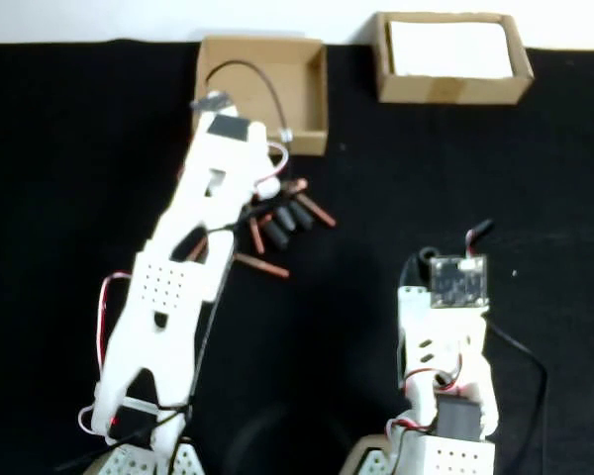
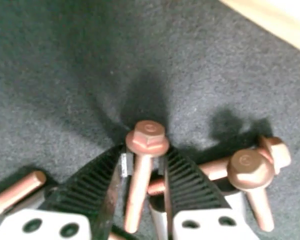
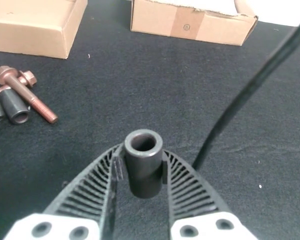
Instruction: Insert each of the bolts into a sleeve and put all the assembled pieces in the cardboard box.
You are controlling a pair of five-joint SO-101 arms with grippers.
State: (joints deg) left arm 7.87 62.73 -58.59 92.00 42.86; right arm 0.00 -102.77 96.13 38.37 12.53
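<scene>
The left gripper (image 2: 144,156) is closing around a copper-coloured bolt's shank. Its ribbed jaws are still open wider than the shank, and the hexagonal head is sitting just past the fingertips. We are not able to tell whether the bolt is touching the black cloth (image 2: 65,65) under it. Just beside this gripper, loose bolts (image 2: 250,172) are lying crossed over one another, their shanks partly hidden behind the jaw, and one more shank (image 2: 15,192) is being cut off by the frame edge. The right gripper (image 3: 142,154) is clamping a dark sleeve (image 3: 143,172), with its open bore facing the camera and its lower end showing between the jaws. From above, we are seeing the left arm (image 1: 193,267) stretching out over the pile of bolts and loose sleeves (image 1: 287,220), covering part of the pile and its own gripper. The right arm (image 1: 441,346) is sitting well apart from the pile, its gripper partly hidden under the wrist board. An open cardboard box (image 1: 315,94) is standing just beyond the pile. A second box (image 1: 455,89) farther along the table's back edge is holding something white that we cannot identify.
</scene>
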